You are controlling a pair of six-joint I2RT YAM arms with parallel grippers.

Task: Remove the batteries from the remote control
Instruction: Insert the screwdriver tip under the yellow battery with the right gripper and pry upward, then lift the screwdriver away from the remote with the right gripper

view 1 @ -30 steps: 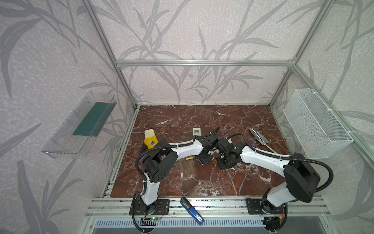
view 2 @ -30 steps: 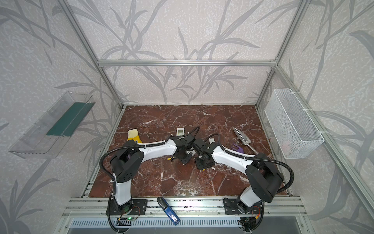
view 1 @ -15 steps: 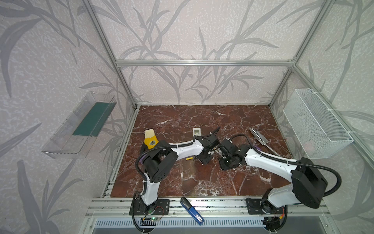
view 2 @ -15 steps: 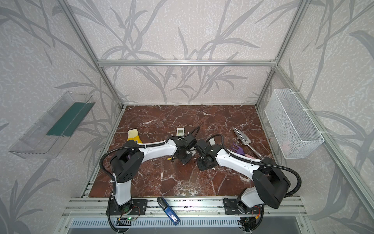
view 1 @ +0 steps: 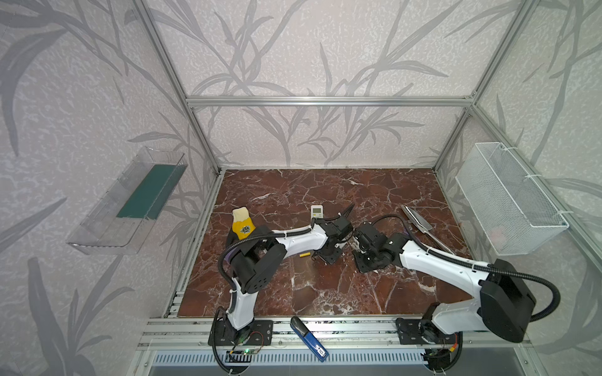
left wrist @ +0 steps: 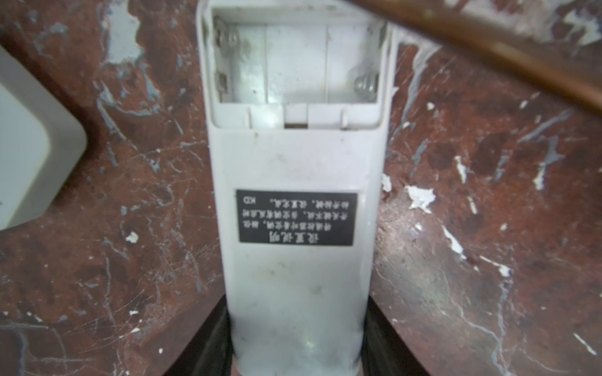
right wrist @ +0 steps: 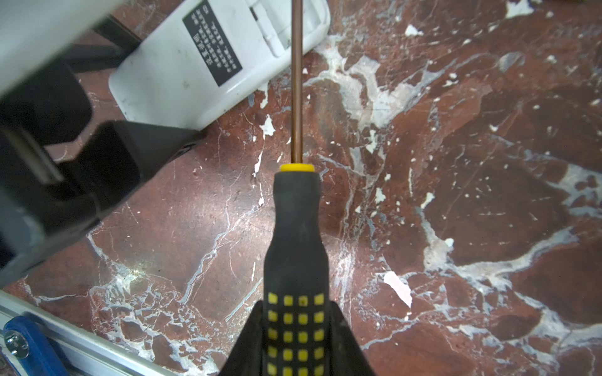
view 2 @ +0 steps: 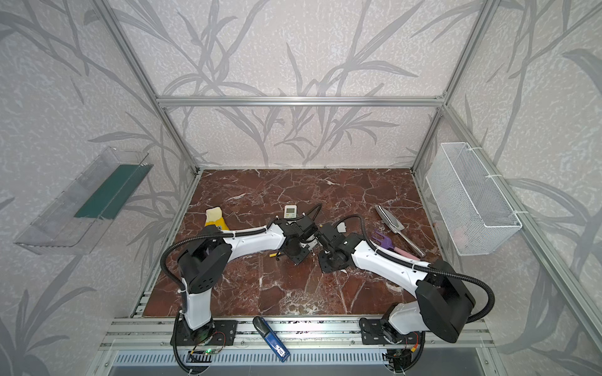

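Fingers of the left gripper pinch the narrow end of a white remote, which sits back-up just above the table. Its battery compartment is uncovered, with bare metal springs and contacts showing along the walls. One yellow battery lies on the table just beside the left arm's forearm and near the held remote; both top views show it. I cannot make out any other batteries from where I stand.

The right gripper has its fingers pressed against the black-and-yellow handle of a screwdriver. The thin shaft reaches over the open end of the remote. Its tip runs out of the right wrist view, so I cannot tell whether it touches anything. From the left wrist view the shaft is a blurred brown bar crossing past the corner of the compartment.

A small remote with a screen lies farther back on the table, apart from both grippers. A metal trowel lies off to the right and a wire basket hangs on the right wall
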